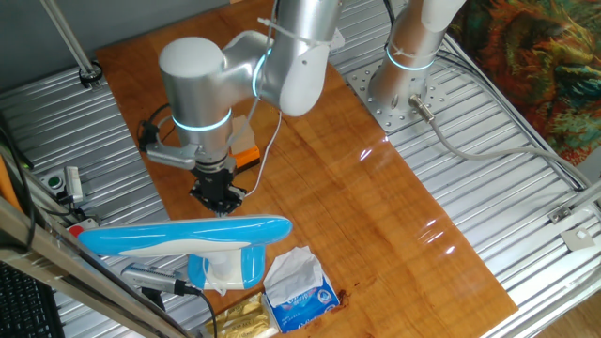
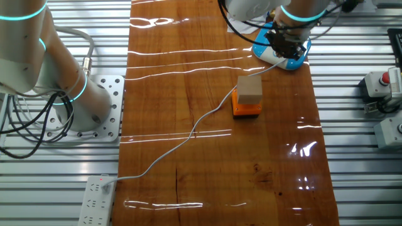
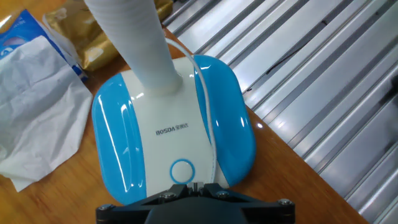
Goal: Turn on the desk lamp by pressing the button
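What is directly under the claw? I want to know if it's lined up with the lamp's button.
Under the claw sits the desk lamp base, its blue ring button just ahead of the fingertips. The white cord runs alongside. The base's near edge is hidden by the claw body.

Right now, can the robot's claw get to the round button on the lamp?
Probably yes. The claw hangs right over the round button on the desk lamp base, and nothing sits between them. The white cord runs just beside the button, not across it.
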Controlling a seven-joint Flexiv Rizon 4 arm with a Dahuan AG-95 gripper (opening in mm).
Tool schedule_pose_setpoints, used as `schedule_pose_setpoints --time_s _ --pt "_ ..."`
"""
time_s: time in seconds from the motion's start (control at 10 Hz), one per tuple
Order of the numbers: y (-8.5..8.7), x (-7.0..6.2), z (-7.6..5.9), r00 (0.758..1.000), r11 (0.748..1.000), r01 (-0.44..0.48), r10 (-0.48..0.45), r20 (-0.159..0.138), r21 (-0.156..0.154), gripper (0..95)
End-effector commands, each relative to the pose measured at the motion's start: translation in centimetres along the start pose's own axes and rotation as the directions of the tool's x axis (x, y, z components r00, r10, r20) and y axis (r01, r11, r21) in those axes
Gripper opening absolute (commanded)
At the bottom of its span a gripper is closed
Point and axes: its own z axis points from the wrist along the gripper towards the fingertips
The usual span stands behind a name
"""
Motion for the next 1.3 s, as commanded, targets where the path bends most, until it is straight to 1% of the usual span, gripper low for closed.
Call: schedule_pose_setpoints --time_s 0.1,0.3,0.4,0.5,0.6,1.0,1.1,1.2,1.3 --pt "-0.09 -0.46 0.0 1.0 1.0 0.005 -0.005 -0.001 0.003 0.0" --pt "-0.09 -0.46 0.01 1.0 1.0 0.021 -0.021 -0.004 0.007 0.0" --pt "-0.09 -0.46 0.01 1.0 1.0 0.008 -0.008 -0.008 0.011 0.0" --pt "-0.09 -0.46 0.01 1.0 1.0 0.009 -0.009 -0.017 0.019 0.0" --pt "-0.09 -0.46 0.01 1.0 1.0 0.01 -0.009 -0.016 0.02 0.0" --pt "-0.09 -0.46 0.01 0.999 0.999 -0.042 0.043 -0.027 0.033 0.0" --pt "-0.09 -0.46 0.01 0.999 0.999 -0.027 0.028 -0.042 0.031 0.0" --pt "-0.09 -0.46 0.01 0.998 1.0 0.01 -0.008 -0.062 0.03 0.0" --pt "-0.09 -0.46 0.01 0.992 0.995 0.101 -0.098 -0.077 0.026 0.0"
